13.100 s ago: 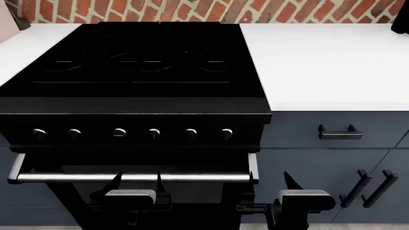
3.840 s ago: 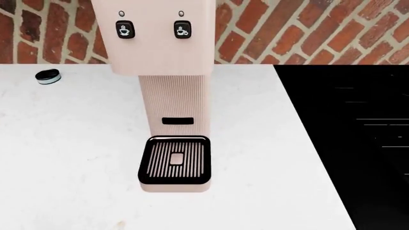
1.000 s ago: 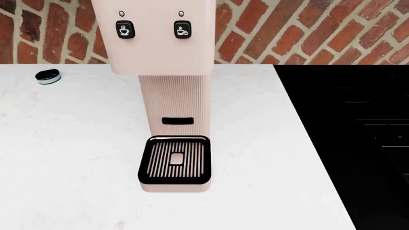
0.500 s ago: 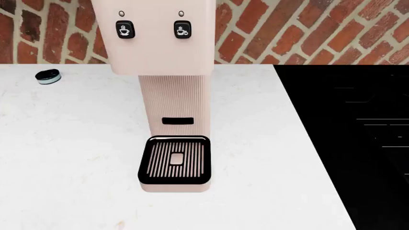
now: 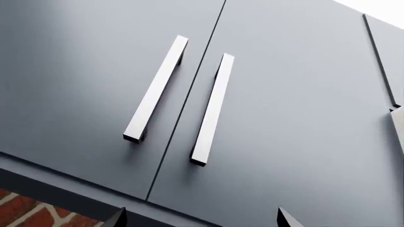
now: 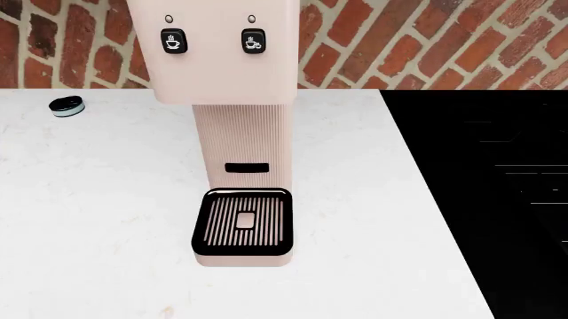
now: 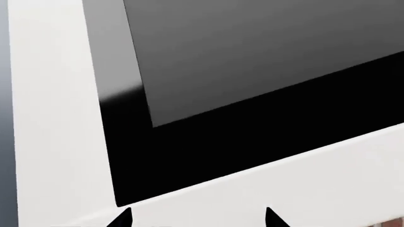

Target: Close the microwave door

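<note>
Head view, near to far: coffee machine (image 6: 233,100) with drip tray (image 6: 243,222) on white table (image 6: 89,219); black cooktop (image 6: 506,199) beside; brick wall (image 6: 426,40) behind. Right gripper (image 7: 196,218) fingertips apart, facing microwave door (image 7: 252,85). Left gripper (image 5: 198,218) released, before cabinet handles (image 5: 211,109).

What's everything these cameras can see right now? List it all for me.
Coffee machine: one, pale pink, on the counter against the wall.
Drip tray: one, black, at its base.
Small round object: one, dark, far left of the counter.
Counter: one, white.
Stove: one, black, right of the counter.
Brick wall: red.
Cabinet doors: two, dark grey.
Handles: two, silver.
Microwave door: one, white frame, dark window.
Left gripper: black tips, apart.
Right gripper: black tips, apart.
</note>
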Motion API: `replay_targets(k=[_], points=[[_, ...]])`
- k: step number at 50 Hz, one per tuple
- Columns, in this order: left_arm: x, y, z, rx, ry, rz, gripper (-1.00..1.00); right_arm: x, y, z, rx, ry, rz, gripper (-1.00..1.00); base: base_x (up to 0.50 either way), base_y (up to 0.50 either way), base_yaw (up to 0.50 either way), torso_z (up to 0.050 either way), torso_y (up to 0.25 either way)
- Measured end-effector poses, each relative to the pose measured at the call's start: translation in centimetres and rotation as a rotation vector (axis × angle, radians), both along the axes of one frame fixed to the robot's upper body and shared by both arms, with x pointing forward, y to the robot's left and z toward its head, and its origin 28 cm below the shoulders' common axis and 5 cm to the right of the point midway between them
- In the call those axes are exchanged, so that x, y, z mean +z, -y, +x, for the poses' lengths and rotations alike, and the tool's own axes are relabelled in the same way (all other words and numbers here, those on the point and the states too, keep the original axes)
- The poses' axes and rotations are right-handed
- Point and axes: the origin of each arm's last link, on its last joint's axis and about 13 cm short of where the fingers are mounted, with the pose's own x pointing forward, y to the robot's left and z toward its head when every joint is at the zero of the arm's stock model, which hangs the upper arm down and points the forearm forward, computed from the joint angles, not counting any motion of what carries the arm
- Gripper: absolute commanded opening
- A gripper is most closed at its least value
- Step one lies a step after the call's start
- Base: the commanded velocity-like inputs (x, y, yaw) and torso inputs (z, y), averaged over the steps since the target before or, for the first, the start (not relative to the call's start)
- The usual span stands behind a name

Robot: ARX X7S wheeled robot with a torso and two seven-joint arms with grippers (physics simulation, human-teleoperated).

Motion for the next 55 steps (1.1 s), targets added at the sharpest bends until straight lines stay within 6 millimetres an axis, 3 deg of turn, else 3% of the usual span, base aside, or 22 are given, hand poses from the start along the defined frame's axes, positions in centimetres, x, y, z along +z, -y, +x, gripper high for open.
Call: replay_targets(k=[26, 55], points=[[0.1, 0.0, -0.1, 0.001, 0.002, -0.004, 1.00, 0.7, -1.0, 0.6, -0.007, -0.025, -0.079, 1.00, 0.00, 0.00, 0.00, 0.000, 0.000], [0.2, -0.1, -0.3, 0.002, 0.008, -0.008, 1.00, 4.5, -5.5, -3.9, -0.096, 0.100, -0.400, 1.00, 0.00, 0.00, 0.00, 0.000, 0.000]])
